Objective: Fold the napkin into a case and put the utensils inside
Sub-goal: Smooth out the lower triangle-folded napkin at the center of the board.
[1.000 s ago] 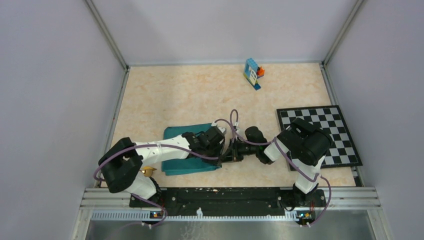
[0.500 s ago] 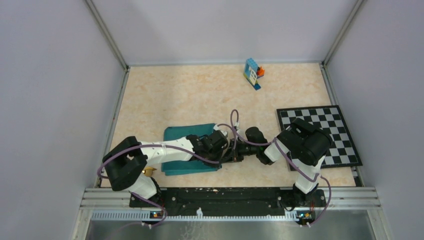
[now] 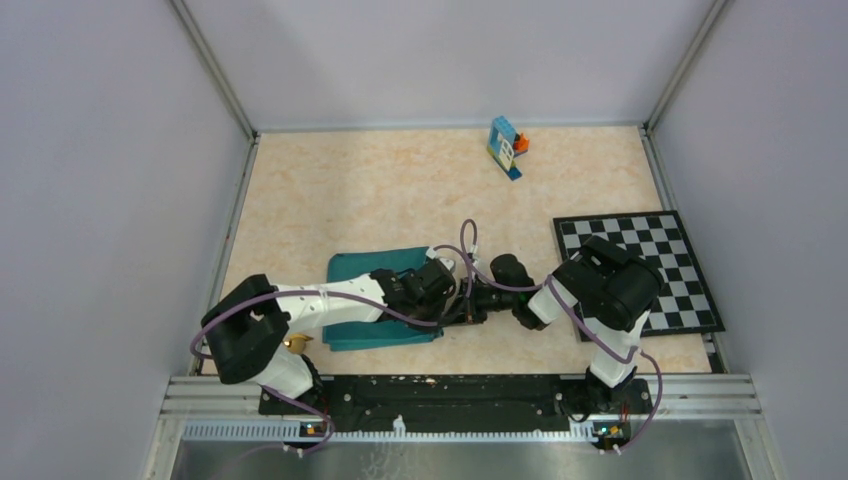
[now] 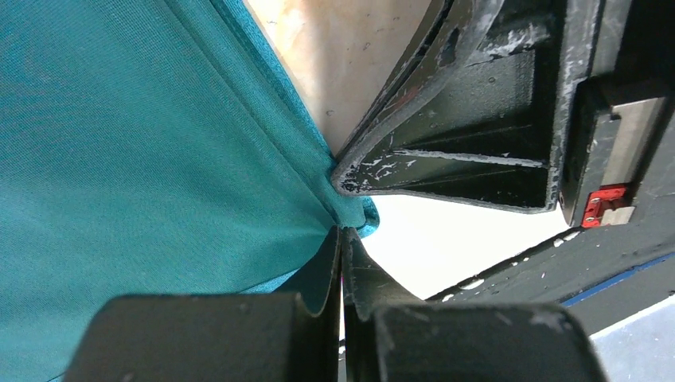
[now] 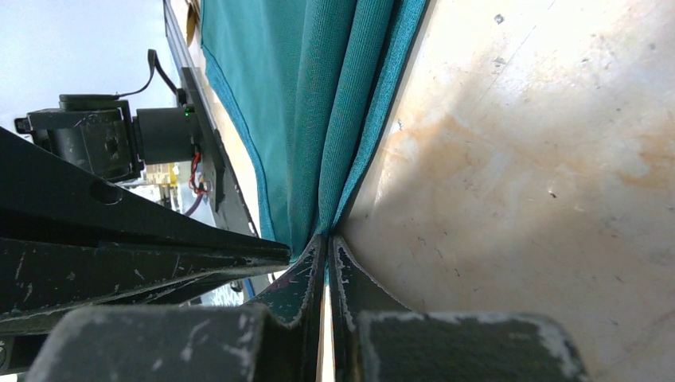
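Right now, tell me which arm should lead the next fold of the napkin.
Right, probably. The left gripper and right gripper both pinch the napkin at its right edge, but the right arm comes from bare table, while the left arm lies across the cloth.

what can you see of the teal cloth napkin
The teal-green woven cloth napkin lies folded into a flat rectangle on the beige marbled tabletop, near the front edge, partly under the left arm. Its right end is gathered into layered folds, pinched by the shut left gripper and right gripper.
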